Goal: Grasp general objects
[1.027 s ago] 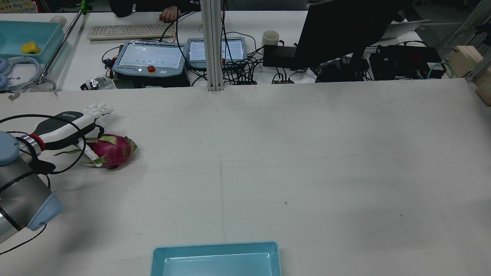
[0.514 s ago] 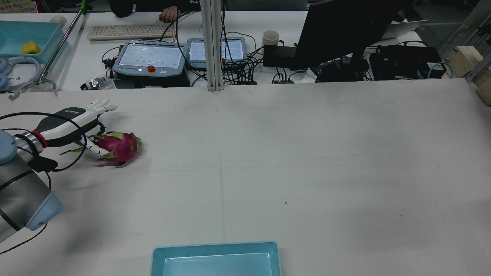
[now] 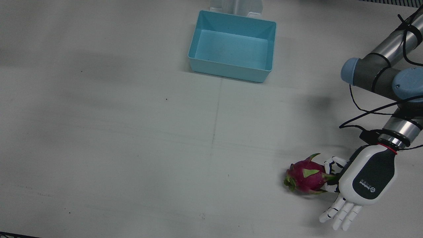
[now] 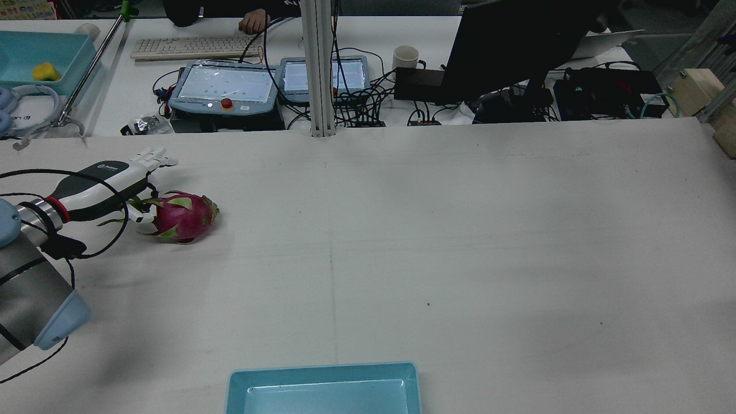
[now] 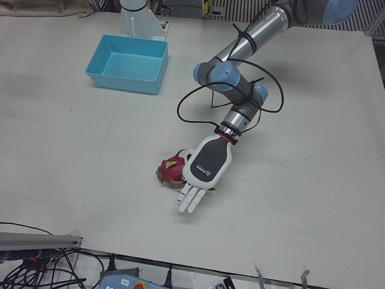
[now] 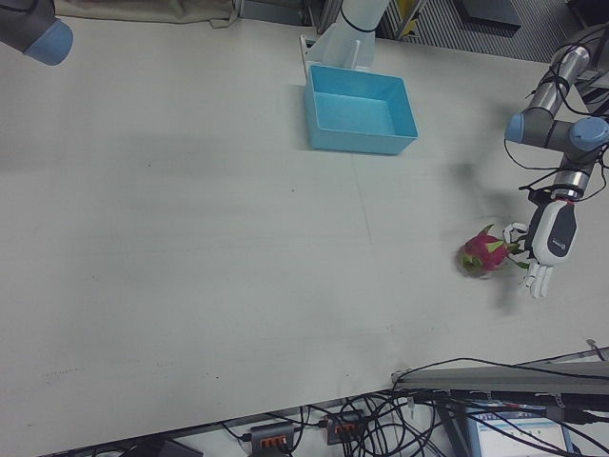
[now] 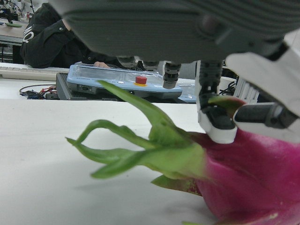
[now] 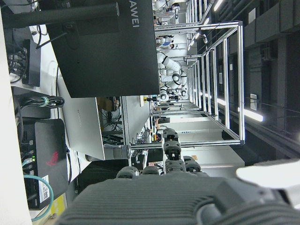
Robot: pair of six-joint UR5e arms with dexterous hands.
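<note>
A magenta dragon fruit with green scales lies on the white table, near the side where my left arm works. My left hand is right beside it, open, with three fingers stretched flat over the table. Its thumb and index finger touch the side of the fruit. The rear view shows the fruit just right of that hand. In the left hand view the fruit fills the lower right under a fingertip. My right hand appears only in its own view, raised, holding nothing.
An empty light-blue bin stands at the table's edge near the pedestals, far from the fruit. Past the far edge sit teach pendants, a keyboard, a mug, a monitor and a person's hand.
The left hand has slid forward and rightward in the rear view, and the dragon fruit has rolled the same way ahead of its thumb.
</note>
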